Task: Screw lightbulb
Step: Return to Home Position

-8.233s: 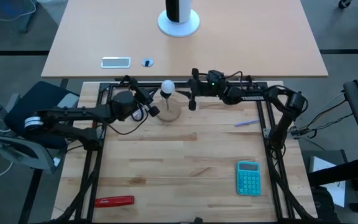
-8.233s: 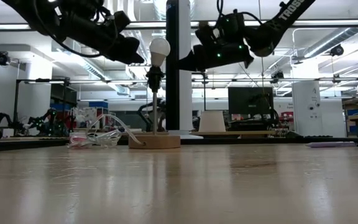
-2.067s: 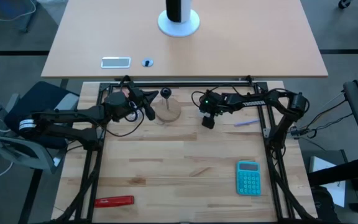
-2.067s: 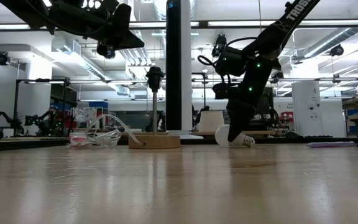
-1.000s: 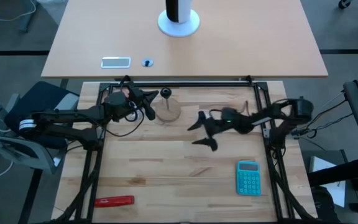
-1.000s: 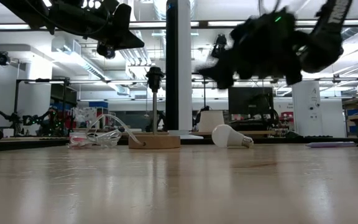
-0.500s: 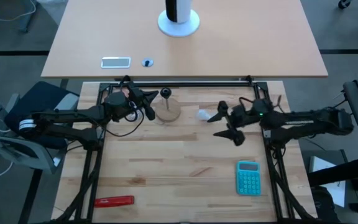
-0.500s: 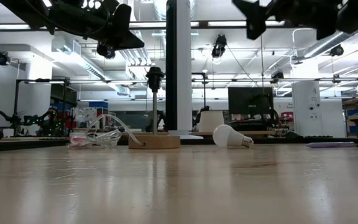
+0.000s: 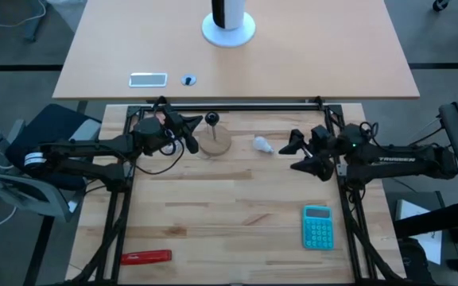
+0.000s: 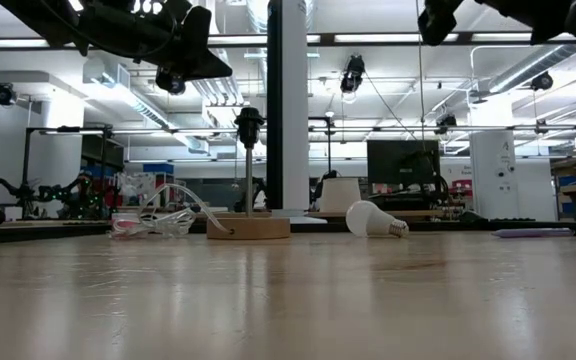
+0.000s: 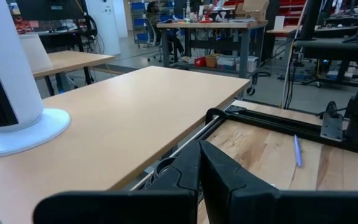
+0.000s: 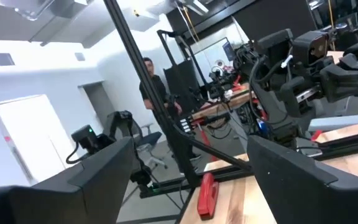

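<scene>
my right pincer [image 9: 297, 153] hangs released near the lying bulb [image 9: 262, 144]; i'd retreat high, clear of it. left pincer [image 9: 189, 141] waits clenched by the lamp [image 9: 215, 141].

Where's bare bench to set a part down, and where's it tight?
Free: the middle of the bench, between the red object, the calculator and the lamp. Crowded: the far strip, where the lamp, the lightbulb, the shut left tool and the open right tool cluster.
</scene>
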{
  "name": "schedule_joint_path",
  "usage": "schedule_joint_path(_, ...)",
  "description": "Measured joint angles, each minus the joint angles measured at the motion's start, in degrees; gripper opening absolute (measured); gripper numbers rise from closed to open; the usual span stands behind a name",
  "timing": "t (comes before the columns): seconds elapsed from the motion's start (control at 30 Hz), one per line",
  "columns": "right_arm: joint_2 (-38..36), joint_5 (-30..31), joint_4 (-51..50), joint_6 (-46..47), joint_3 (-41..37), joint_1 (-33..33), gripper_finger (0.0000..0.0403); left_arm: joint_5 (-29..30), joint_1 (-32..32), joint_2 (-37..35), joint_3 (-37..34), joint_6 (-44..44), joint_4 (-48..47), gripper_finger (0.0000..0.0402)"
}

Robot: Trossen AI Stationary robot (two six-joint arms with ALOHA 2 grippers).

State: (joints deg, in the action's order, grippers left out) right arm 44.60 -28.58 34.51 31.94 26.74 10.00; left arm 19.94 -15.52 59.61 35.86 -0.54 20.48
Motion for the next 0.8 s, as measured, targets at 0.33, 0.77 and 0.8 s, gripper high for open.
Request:
schedule_joint_path(0.33,1.8,0.0,0.0,0.0,0.0,0.0,0.0298,0.0,0.0,0.0,0.0,0.0,0.0,0.0000)
schedule_joint_path(0.77,-12.7,0.1,-19.9,-29.1,-5.5,-2.2,0.0310,0.0,0.0,0.0,0.0,0.0,0.0,0.0000)
schedule_joint_path(0.8,-14.6,0.3,-19.9,-30.9,-7.0,-2.2,0.0310,0.0,0.0,0.0,0.0,0.0,0.0,0.0000)
